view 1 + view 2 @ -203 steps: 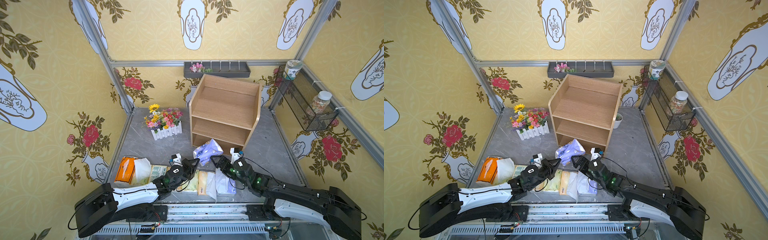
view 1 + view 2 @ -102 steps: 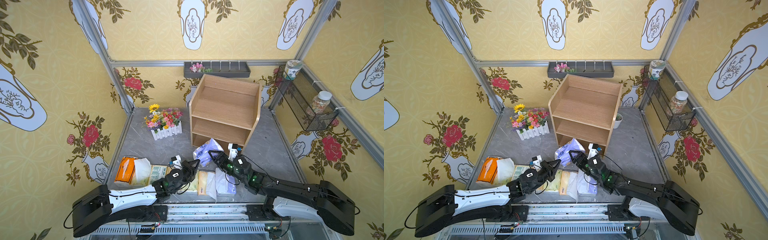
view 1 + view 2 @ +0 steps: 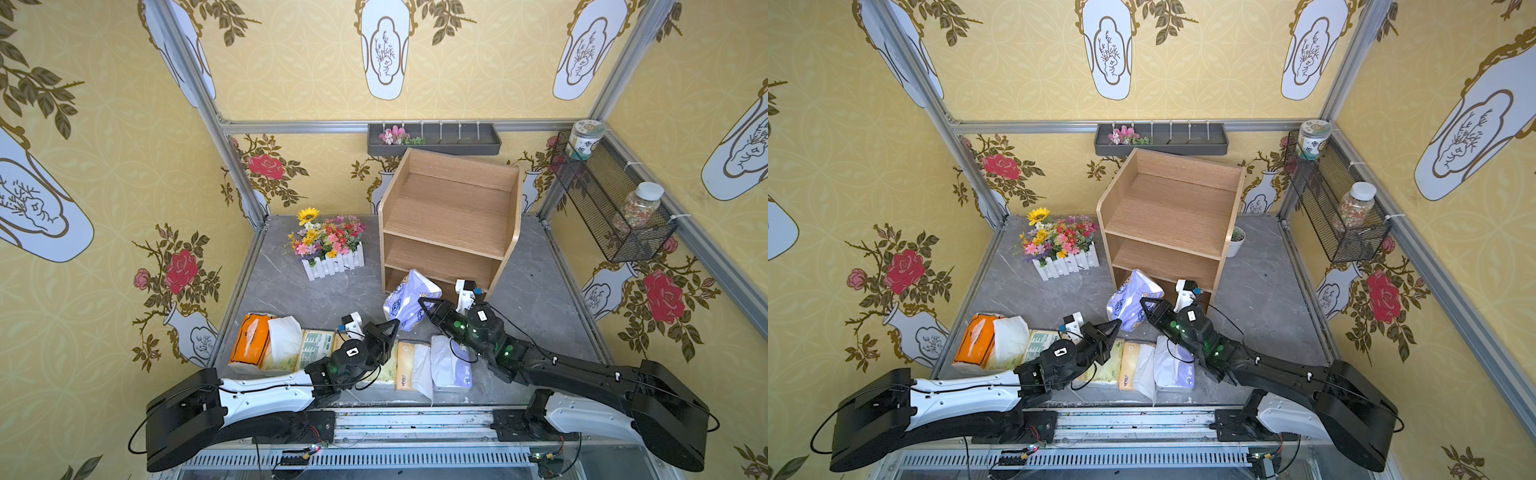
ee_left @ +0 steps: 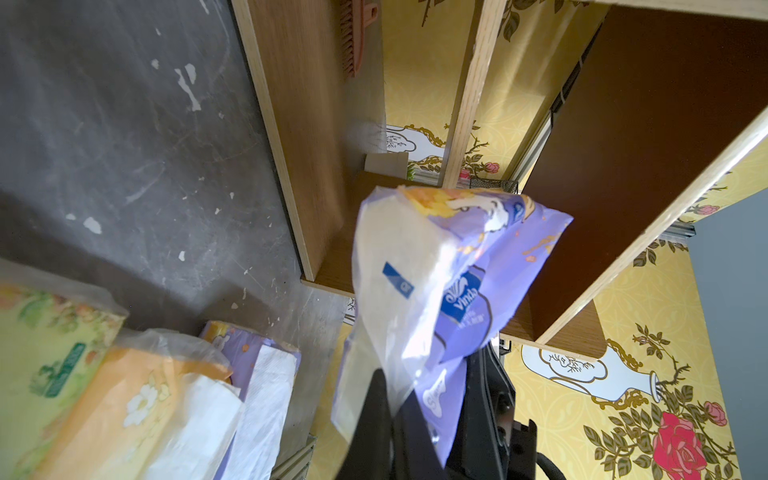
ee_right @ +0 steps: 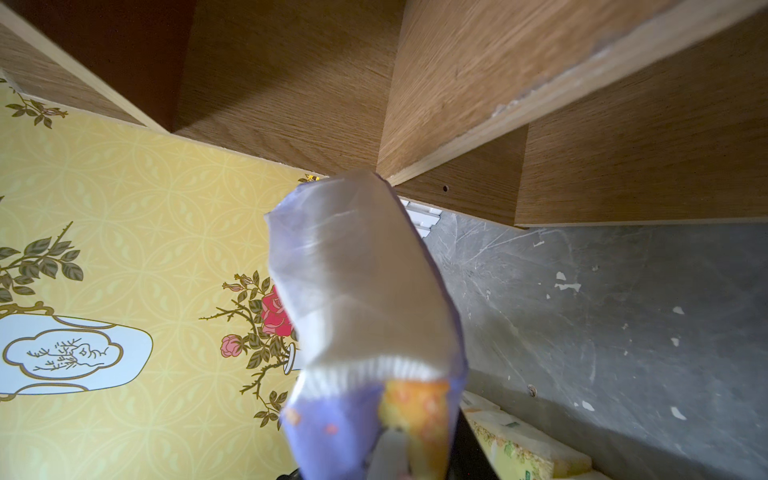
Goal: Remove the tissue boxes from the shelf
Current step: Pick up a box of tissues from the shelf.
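Read the counter (image 3: pixel 291 291) as a clock face with 12 at the back wall. A row of tissue packs lies along the near edge, running from 7 toward 5 o'clock. It starts with an orange pack (image 3: pixel 252 338), a cream pack (image 3: pixel 286 340) touching it, and then a green-labelled pack (image 3: pixel 316 349). Behind them, at 11 o'clock, stands a flower planter (image 3: pixel 330 249).

The left arm (image 3: pixel 266 395) reaches over the row toward 2, its wrist covering part of the yellow packs (image 3: pixel 405 363). The left jaws are clenched on the near lower corner of the raised lavender pack (image 3: pixel 409 299), pinching its wrapper.

That pack hangs tilted near the centre, just in front of the bottom tier of the shelf (image 3: pixel 453 208), which stands at 1 o'clock. I cannot tell whether it touches the counter. The right jaws are closing on the pack's opposite end, with the right arm (image 3: pixel 582 370) coming in from 4 o'clock. A flat lavender pack (image 3: pixel 451 365) ends the row, partly under that arm.
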Tool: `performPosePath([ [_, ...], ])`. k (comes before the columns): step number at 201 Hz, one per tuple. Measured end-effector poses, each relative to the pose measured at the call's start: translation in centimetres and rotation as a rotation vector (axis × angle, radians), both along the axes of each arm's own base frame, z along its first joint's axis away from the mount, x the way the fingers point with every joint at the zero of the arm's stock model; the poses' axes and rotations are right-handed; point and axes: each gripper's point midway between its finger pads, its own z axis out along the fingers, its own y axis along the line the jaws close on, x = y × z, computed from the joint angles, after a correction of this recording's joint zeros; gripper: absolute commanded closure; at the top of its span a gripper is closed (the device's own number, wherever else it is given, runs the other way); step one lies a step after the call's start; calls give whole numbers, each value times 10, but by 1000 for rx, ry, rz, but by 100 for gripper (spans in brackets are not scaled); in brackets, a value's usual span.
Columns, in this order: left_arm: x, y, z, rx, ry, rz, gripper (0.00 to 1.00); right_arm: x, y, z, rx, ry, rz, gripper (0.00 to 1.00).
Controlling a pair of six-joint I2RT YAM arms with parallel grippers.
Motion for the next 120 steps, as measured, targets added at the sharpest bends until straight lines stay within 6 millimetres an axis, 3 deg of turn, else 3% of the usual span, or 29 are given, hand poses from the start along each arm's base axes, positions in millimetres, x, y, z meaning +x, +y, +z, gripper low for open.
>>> performPosePath([
  [18, 0, 0, 0, 1, 1, 2, 58, 0, 1, 0, -21, -5, 8, 75],
  [41, 1, 4, -2, 32, -3, 19, 43, 0, 1, 3, -58, -15, 16, 77],
  [85, 10, 32, -1, 208, -2, 138, 34, 0, 4, -11, -168, 2, 46, 80],
  [120, 16, 69, 17, 400, -43, 263, 34, -3, 25, -19, -258, 18, 130, 81],
])
